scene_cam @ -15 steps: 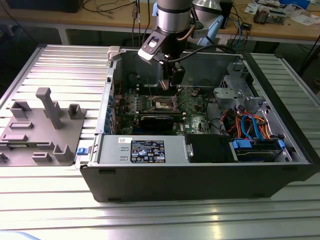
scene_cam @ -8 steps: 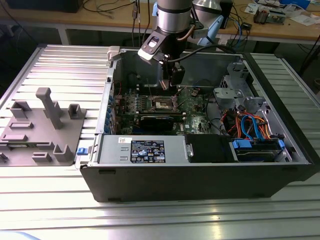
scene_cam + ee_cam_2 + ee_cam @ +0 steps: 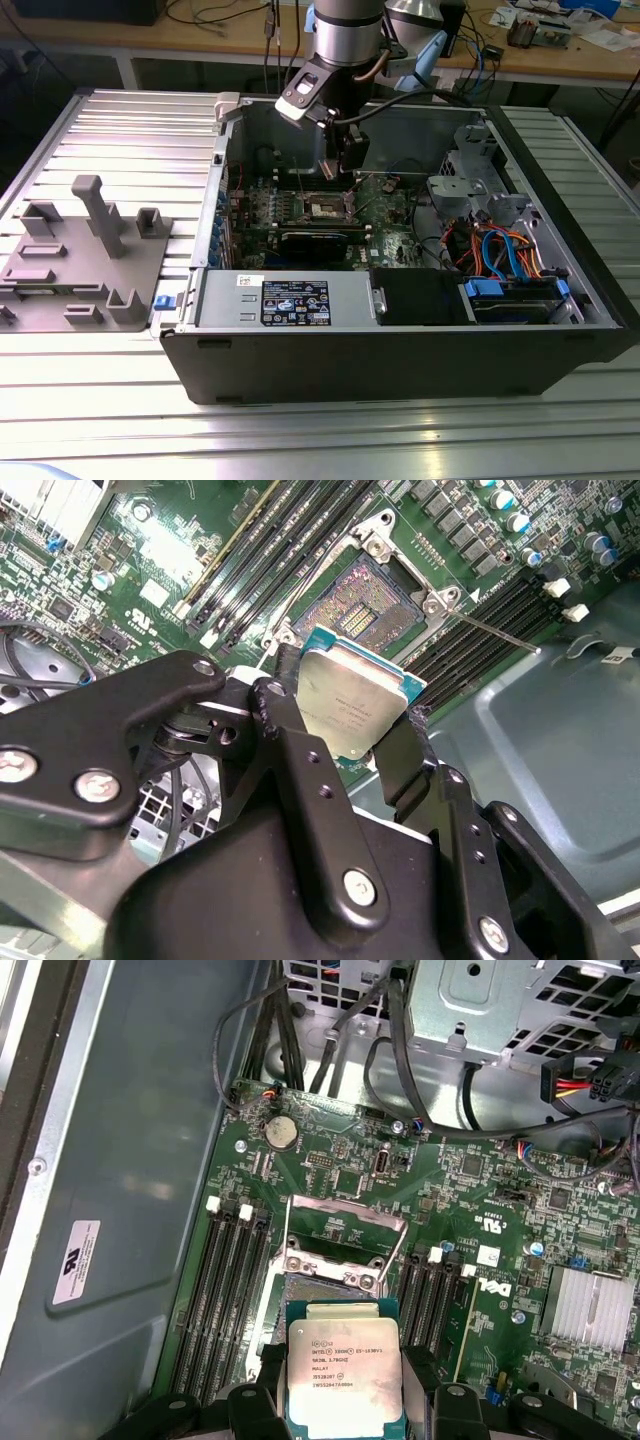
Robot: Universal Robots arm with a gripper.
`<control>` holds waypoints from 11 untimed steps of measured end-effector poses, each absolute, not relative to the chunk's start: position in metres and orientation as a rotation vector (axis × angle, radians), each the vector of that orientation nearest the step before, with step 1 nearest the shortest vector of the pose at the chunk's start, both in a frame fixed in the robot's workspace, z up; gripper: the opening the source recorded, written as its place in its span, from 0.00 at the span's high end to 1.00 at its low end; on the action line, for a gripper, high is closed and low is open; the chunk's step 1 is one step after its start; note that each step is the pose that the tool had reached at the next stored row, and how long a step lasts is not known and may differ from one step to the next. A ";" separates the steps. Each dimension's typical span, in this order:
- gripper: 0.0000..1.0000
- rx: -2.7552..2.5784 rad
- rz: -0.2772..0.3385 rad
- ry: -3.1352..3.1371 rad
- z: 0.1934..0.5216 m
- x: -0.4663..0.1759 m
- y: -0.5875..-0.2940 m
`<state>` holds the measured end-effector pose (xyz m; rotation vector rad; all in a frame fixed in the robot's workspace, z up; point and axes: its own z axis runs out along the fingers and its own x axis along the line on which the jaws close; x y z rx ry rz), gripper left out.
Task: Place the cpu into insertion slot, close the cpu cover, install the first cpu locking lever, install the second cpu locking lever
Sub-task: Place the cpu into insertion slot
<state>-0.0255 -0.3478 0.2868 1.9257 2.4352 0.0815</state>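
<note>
Black metal fingers (image 3: 285, 730) grip the flat silver-topped square cpu (image 3: 350, 705) by opposite edges. The silvery-rimmed, dark-centred insertion slot (image 3: 372, 598) lies open just beside it.

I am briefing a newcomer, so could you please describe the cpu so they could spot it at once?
Find the open computer case, then the green motherboard inside it. By the board's insertion slot, the black end effector grips the cpu. It is the flat square chip with a silver-grey metal top, unlike the dark-centred slot nearby.

Three views, one computer case (image 3: 400, 345)
The exterior view is looking down from afar; both wrist views are facing the socket (image 3: 372, 605) (image 3: 330, 1282) closely.
</note>
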 end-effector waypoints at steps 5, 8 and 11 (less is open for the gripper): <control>0.46 1.929 0.082 2.433 0.287 -0.026 -0.348; 0.46 1.930 0.082 2.432 0.287 -0.026 -0.348; 0.46 1.931 0.081 2.431 0.287 -0.026 -0.348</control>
